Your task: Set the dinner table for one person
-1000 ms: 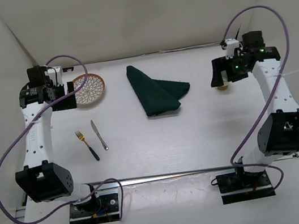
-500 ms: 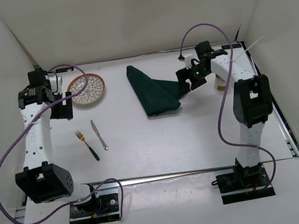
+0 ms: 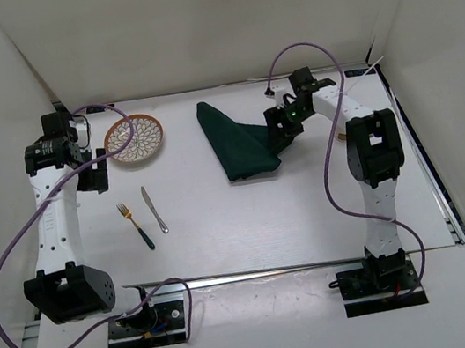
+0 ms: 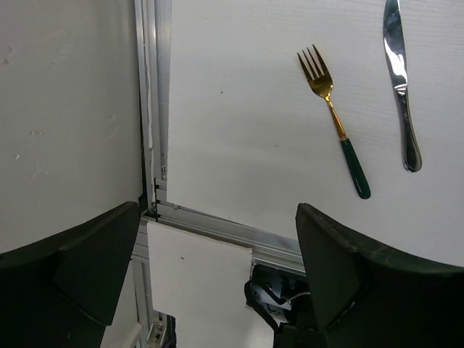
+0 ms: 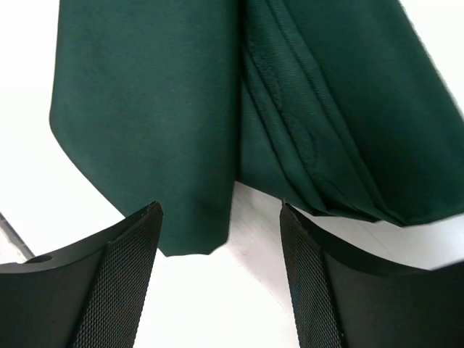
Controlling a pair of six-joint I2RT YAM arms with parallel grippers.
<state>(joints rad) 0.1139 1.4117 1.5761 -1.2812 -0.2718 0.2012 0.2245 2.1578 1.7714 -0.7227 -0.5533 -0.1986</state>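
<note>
Lying beneath right tool (image 3: 277, 136), dark green folded cloth

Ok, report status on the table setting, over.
Left gripper open, empty. Right gripper open over the edge of the dark green folded cloth. Large matte white tabletop unset: round patterned plate, gold fork, silver knife unarranged. Nothing blocks the cloth.

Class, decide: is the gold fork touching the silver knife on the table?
Apart. The left wrist view shows bare white tabletop between the fork and the knife along their whole length.
</note>
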